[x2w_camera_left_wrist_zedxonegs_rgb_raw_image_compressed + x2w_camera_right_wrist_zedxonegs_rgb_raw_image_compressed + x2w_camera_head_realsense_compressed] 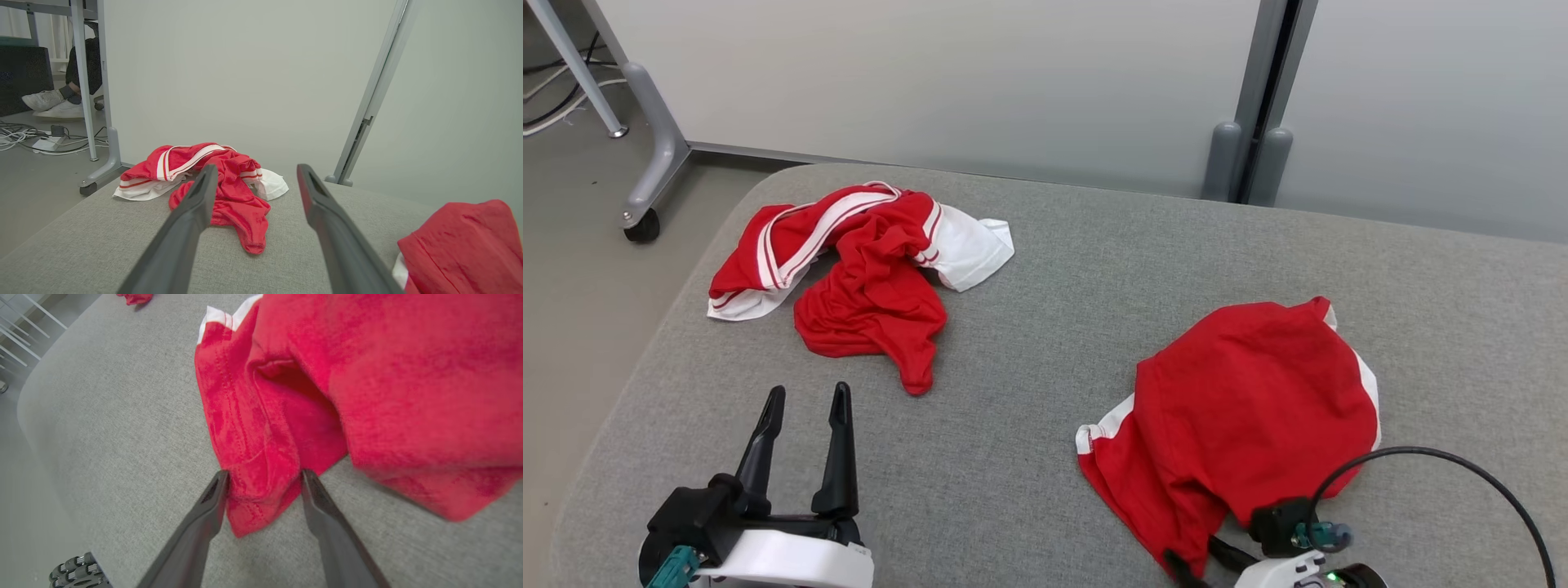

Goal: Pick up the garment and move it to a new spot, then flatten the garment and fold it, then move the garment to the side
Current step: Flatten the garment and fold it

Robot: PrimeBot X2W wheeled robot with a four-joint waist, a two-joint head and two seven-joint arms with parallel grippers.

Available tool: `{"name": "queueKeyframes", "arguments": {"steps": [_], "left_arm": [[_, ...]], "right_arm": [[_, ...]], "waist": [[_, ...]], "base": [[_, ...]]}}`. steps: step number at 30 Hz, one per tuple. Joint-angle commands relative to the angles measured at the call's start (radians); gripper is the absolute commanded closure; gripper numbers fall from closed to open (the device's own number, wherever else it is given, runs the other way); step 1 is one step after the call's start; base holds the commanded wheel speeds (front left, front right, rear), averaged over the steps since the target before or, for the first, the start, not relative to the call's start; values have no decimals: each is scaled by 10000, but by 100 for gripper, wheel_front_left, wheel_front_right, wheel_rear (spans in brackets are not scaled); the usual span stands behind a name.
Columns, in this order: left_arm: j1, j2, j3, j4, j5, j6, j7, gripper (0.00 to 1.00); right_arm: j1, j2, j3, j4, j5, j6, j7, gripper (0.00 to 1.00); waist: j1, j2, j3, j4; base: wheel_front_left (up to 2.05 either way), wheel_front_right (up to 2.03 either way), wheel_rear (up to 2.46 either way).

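The grey padded tabletop (1045,343) carried two pieces of clothing, well apart. The red garment (1250,400) with white side trim lay in a loose, rounded heap at the near right. A crumpled red-and-white garment (866,269) sat at the far left, close to the tabletop's rounded corner.

The right claw (1194,551) stood at the near edge of the red garment (388,396). In the right wrist view the right claw (264,473) was spread wide, with the garment's stitched near corner lying between its two dark fingers. The cloth brushed the inner face of the left-hand finger (212,498), but nothing was pinched. A black cable (1462,457) looped over the tabletop beside that wrist.

The left claw (809,392) rested at the near left, also spread wide and holding nothing, fingers pointing toward the crumpled garment (229,188) without reaching it. From the left wrist view, the left claw (257,167) framed that heap, and the red garment (466,241) showed at the lower right.

A pale partition (931,73) stood behind the tabletop. A person's white shoes (45,100) rested on the floor beyond it, at the far left.
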Motion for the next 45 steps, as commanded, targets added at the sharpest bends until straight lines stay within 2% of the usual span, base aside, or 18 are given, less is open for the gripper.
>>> {"name": "queueKeyframes", "arguments": {"steps": [1,2,3,4,8,13,19,24,30,36,40,41,42,43,45], "left_arm": [[-177,27,18,37,-22,-49,-23,0],[-199,20,26,51,-31,-59,-23,0],[-220,16,32,68,-36,-67,-23,0],[-238,10,49,83,-42,-72,-23,0],[-238,-6,158,133,-54,-64,-23,0],[-259,-15,247,139,31,-133,-23,0],[-368,-31,287,93,91,-233,-23,0],[-531,-36,239,110,104,-305,-23,0],[-915,-24,178,185,185,-429,-22,0],[-1395,46,78,283,272,-521,-22,0],[-1609,76,52,364,298,-580,-23,0],[-1657,76,29,402,289,-599,-23,0],[-1700,70,13,430,290,-594,-23,0],[-1724,72,0,471,303,-605,-23,0],[-1744,68,-18,581,305,-614,-23,0]], "right_arm": [[-110,26,-55,194,-2,20,178,31],[-126,79,-69,299,-45,20,226,46],[-150,135,-83,368,-86,20,251,67],[-213,188,-91,418,-124,20,228,99],[-490,269,-199,432,-194,20,-112,100],[-720,140,-411,-127,0,20,-793,100],[-847,-778,-1306,-1420,885,20,-1494,100],[-795,-1507,-2321,-1853,1675,20,-1742,100],[-1326,-2225,-3107,-1303,2324,20,-1859,100],[-2541,-2693,-3285,272,2959,20,-2285,100],[-3159,-2784,-3186,1207,3217,20,-2637,100],[-3343,-2826,-3113,1583,3185,20,-2724,59],[-3526,-2835,-3028,1931,3153,20,-2828,11],[-3702,-2880,-2951,2285,3037,20,-2939,0],[-3967,-2932,-2867,2989,2723,20,-3221,0]], "waist": [[0,0,70,90],[0,0,86,112],[0,0,100,127],[0,0,111,133],[0,0,122,32],[0,0,88,-378],[0,0,256,-1126],[0,0,545,-1611],[0,0,1150,-2035],[0,0,1806,-2150],[0,0,1995,-2152],[0,0,2021,-2145],[0,0,2029,-2140],[0,0,2021,-2133],[0,0,1910,-2123]], "base": [[0,0,0],[0,0,0],[0,0,0],[0,0,0],[0,0,0],[0,0,0],[0,0,0],[0,0,0],[0,0,0],[0,0,0],[0,0,0],[0,0,0],[0,0,0],[0,0,0],[0,0,0]]}}
